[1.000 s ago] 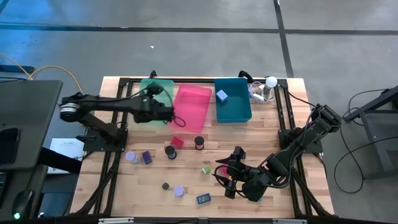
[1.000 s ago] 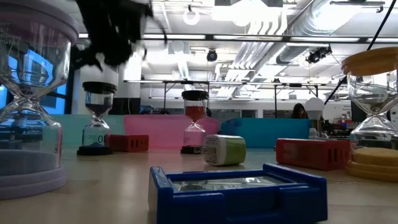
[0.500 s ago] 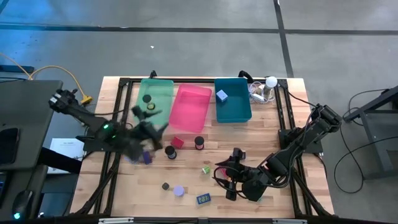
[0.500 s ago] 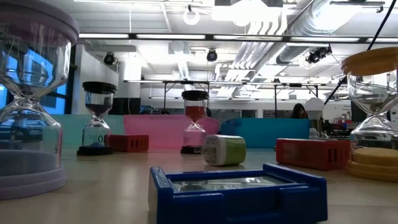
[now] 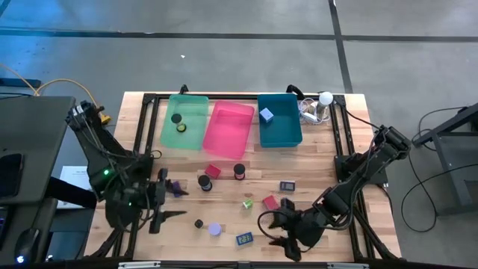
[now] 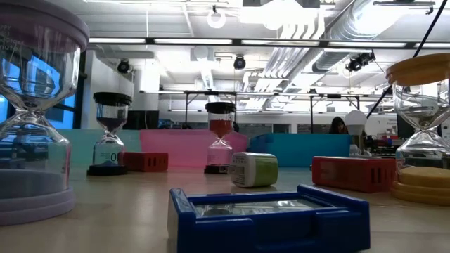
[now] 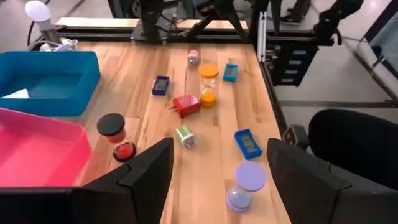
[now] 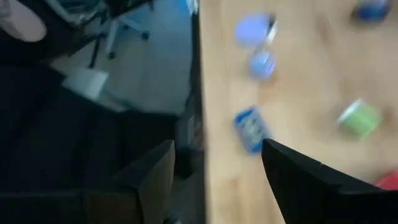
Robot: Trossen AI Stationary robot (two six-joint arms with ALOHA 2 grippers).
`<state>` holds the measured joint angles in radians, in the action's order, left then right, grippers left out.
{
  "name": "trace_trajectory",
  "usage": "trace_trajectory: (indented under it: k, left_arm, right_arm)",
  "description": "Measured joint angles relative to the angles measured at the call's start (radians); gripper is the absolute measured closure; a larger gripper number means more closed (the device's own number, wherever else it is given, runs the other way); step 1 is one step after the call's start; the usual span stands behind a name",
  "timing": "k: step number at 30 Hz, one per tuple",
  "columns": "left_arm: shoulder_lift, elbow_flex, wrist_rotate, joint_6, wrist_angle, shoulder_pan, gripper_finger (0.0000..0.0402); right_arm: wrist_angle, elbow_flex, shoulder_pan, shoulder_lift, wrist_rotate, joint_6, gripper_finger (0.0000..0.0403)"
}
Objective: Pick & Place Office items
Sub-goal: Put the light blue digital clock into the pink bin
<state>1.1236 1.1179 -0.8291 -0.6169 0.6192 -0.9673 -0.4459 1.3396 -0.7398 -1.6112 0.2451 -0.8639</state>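
high view: two released, empty pincers, left [image 5: 166,200], right [image 5: 278,230]; three bins: green [image 5: 184,138], pink [image 5: 232,136], teal [image 5: 279,131]

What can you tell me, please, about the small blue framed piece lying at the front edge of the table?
The blue framed piece is a flat rectangular block of blue plastic with a raised rim around a clear, glassy window. It lies flat on the wooden table, close to the low camera, touching nothing. A lavender-topped hourglass stands beside it, apart.
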Motion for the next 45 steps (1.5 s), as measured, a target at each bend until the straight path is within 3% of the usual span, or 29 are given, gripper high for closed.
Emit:
trace_trajectory:
  k: [4,10,14,20,26,38,45]
  left_arm:
    - [0.038,0.0,-0.077,-0.037,0.0,-0.024,0.0152]
    - [0.101,-0.002,-0.246,-0.164,-0.013,-0.01,0.0152]
    - [0.121,-0.002,-0.261,-0.188,-0.018,0.016,0.0152]
    - [0.127,-0.002,-0.071,-0.162,-0.05,0.067,0.0152]
    - [0.132,-0.002,-0.043,-0.162,-0.055,0.101,0.0152]
    - [0.223,-0.002,0.076,-0.158,-0.078,0.199,0.0152]
    - [0.283,-0.002,0.089,0.016,-0.226,0.213,0.0152]
  right_arm:
    - [-0.081,0.0,-0.047,0.0,-0.064,-0.204,0.0172]
    - [-0.248,0.0,-0.135,0.0,0.001,-0.592,0.0172]
    - [-0.399,0.0,-0.189,0.0,0.021,-0.729,0.0172]
    - [-0.543,0.0,-0.245,-0.022,0.062,-0.763,0.0172]
    - [-0.534,0.0,-0.27,-0.096,0.051,-0.746,0.0172]
    - [-0.547,0.0,-0.243,-0.224,-0.201,-0.797,0.0172]
    - [-0.556,0.0,-0.219,-0.223,-0.171,-0.783,0.0172]
